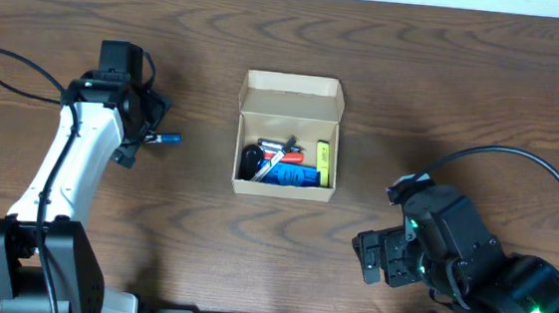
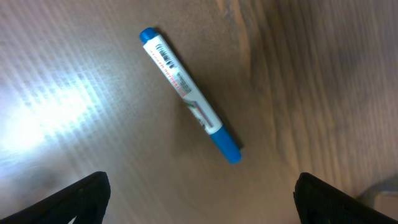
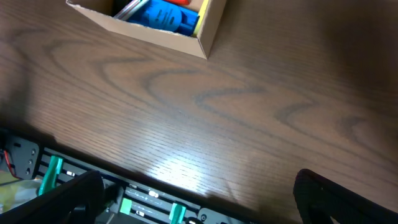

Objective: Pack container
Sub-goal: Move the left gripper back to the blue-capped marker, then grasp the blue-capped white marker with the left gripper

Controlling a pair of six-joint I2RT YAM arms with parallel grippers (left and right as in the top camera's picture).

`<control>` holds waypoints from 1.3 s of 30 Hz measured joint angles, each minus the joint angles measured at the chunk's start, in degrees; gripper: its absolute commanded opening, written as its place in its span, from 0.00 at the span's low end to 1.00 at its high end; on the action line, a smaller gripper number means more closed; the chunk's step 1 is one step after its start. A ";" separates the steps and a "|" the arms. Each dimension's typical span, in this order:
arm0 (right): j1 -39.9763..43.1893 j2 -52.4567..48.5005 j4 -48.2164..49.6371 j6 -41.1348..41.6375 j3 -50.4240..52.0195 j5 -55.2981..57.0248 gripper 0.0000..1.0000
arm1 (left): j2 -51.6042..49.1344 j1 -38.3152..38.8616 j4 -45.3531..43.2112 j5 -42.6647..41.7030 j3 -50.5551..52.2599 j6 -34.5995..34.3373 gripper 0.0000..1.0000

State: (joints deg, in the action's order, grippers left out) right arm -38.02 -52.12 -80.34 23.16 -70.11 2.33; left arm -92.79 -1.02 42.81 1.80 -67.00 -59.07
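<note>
Both sets of jaws stand spread wide and hold nothing. Your left gripper (image 2: pixel 199 202) hovers over the blue marker (image 2: pixel 189 96), and your right gripper (image 3: pixel 199 199) hangs high over the table (image 3: pixel 205 118), near the container's front corner. The container (image 1: pixel 292 103) sits mid-table with its flap lid up. It holds a blue case (image 1: pixel 291 176), a yellow highlighter (image 1: pixel 323 158) and some pens. The marker lies flat on the wood well to its left.

Watch the marker's angle. It lies diagonally to your closing line and ahead of the fingertips, so a straight drop likely closes on air or clips one end. A skewed pinch on that round barrel can spin it or send it rolling off.

The box looks crowded too. If you release carelessly, the marker may perch on the case and block the lid. The cardboard looks light and nothing braces it, so a knock on its wall would probably shove it.
</note>
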 measured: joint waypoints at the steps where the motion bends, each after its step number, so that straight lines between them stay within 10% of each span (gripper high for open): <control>1: 0.00 0.00 0.00 0.02 0.00 0.00 0.99 | -0.04 0.00 -1.18 0.07 0.70 -0.83 0.95; 28: 0.00 0.00 0.02 0.02 0.00 0.00 0.99 | -14.97 0.00 -9.70 0.15 2.21 -8.41 1.00; 39: 0.00 0.00 0.02 0.02 0.00 0.00 0.99 | -16.13 -0.70 -9.62 0.59 1.38 -8.61 0.58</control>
State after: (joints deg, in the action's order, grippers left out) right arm -38.02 -52.12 -80.31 23.18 -70.11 2.33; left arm -108.92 -1.72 33.19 2.39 -65.63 -67.68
